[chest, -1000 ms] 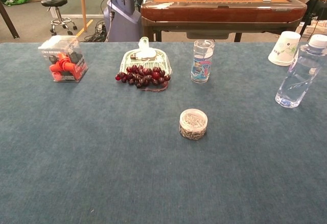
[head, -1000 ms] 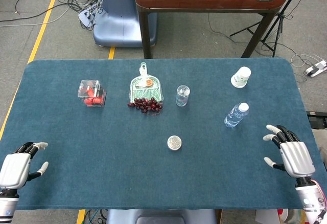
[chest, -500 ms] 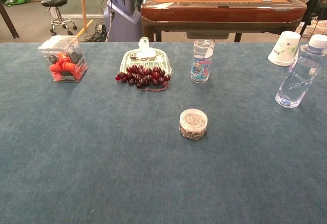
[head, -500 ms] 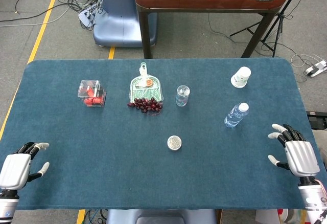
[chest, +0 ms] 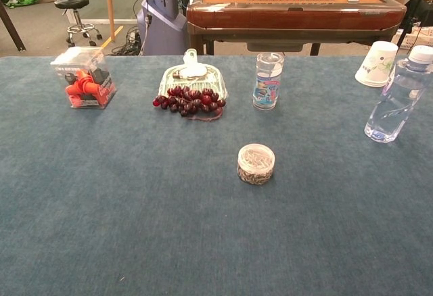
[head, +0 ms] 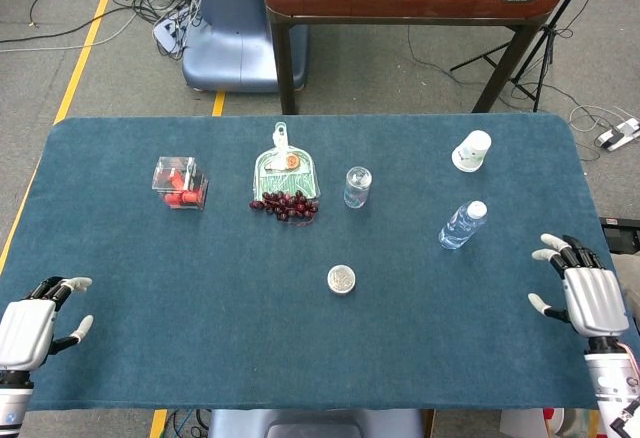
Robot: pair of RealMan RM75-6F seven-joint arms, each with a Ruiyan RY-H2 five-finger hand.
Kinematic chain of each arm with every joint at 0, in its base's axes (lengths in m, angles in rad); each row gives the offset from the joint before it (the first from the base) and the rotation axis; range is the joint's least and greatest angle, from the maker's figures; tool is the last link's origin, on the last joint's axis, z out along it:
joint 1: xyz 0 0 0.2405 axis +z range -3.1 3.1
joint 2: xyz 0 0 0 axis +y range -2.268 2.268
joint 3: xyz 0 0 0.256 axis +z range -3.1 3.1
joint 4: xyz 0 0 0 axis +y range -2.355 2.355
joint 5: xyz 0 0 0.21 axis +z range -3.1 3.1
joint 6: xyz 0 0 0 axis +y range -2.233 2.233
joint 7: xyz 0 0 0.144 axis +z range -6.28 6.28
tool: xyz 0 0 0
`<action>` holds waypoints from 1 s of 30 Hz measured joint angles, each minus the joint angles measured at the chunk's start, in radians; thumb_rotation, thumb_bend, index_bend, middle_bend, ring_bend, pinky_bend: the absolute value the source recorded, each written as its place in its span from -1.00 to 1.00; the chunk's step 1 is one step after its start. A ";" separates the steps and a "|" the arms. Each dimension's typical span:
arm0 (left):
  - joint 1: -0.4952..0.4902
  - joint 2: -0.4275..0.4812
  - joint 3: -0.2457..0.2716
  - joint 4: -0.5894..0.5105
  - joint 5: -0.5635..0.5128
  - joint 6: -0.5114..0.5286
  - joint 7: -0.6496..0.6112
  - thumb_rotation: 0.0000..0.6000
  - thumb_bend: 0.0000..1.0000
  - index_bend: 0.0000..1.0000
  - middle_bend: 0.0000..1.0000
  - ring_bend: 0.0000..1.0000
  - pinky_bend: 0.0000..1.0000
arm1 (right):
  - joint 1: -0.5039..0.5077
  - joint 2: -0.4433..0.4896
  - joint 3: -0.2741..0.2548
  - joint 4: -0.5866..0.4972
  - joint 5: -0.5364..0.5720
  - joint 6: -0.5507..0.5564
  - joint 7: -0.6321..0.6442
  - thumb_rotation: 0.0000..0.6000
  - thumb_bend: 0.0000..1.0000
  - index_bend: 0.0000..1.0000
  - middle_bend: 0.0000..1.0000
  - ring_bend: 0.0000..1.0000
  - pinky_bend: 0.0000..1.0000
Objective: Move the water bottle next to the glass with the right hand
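Fingers apart and gripping nothing, the right hand is hovering at the counter's near right edge. The water bottle is standing upright ahead of it and toward the left hand (also spread and gripping nothing), well apart from the right hand. Farther out that way, the glass is sitting beside grapes.

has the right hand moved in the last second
Yes. In the head view the right hand has drifted right, away from the unmoved water bottle.
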 measured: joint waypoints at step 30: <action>-0.002 0.008 -0.005 -0.002 -0.013 -0.007 -0.020 1.00 -0.38 -0.38 -0.23 -0.47 -0.12 | 0.125 -0.140 0.131 0.167 0.175 -0.103 -0.138 1.00 0.13 -0.68 -0.75 -0.83 -0.56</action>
